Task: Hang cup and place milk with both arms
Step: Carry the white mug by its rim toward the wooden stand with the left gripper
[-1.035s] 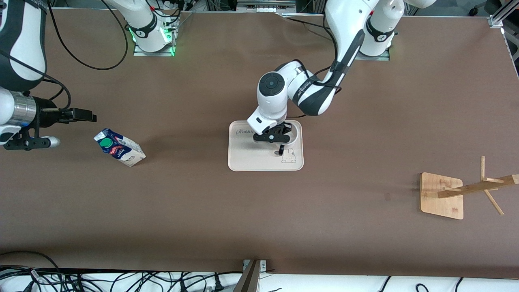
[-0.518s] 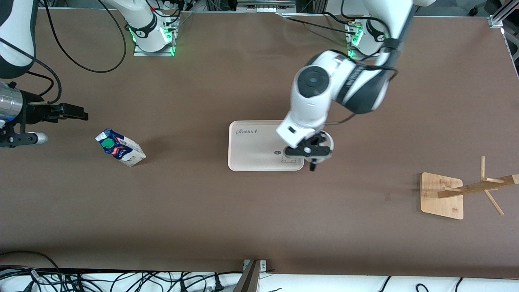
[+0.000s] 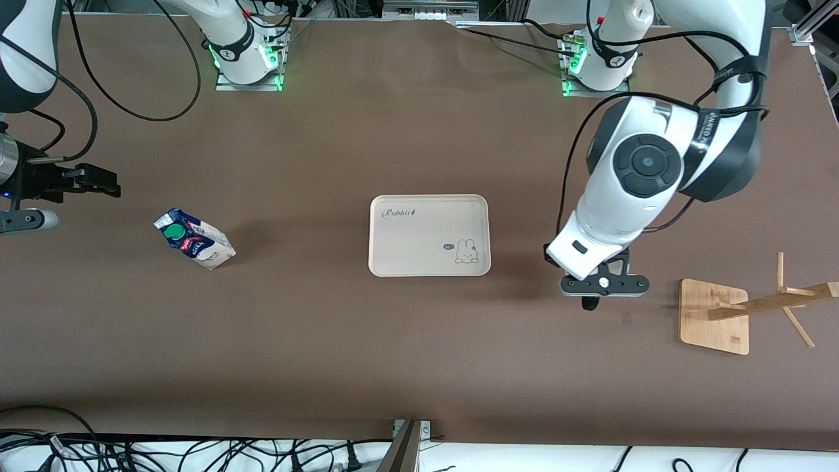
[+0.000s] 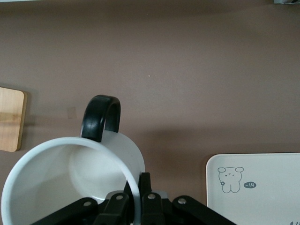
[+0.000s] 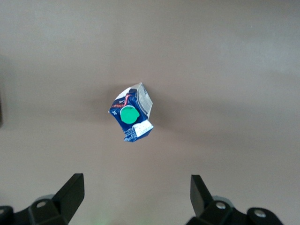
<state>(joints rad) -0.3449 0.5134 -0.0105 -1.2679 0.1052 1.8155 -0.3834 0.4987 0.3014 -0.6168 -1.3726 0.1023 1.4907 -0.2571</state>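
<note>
A: Where's the small white ceramic mug with the black loop handle (image 4: 70,180)?

B: Up in the air, its rim pinched in the left gripper (image 4: 136,194) over bare table between the cream rabbit-print tray (image 3: 429,235) and the bamboo peg rack (image 3: 714,316).

A: And the dark-blue and white gable-top milk carton (image 3: 194,238)?

B: On the table toward the right arm's end. The right gripper (image 5: 136,192) hangs above it, fingers spread wide, holding nothing.

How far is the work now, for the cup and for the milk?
Done: the cup is off the tray, gripped at its rim by the left gripper above bare table, between tray and wooden rack. Left: hanging it. The milk stands untouched on the table; the right gripper hovers over it, jaws open.
</note>
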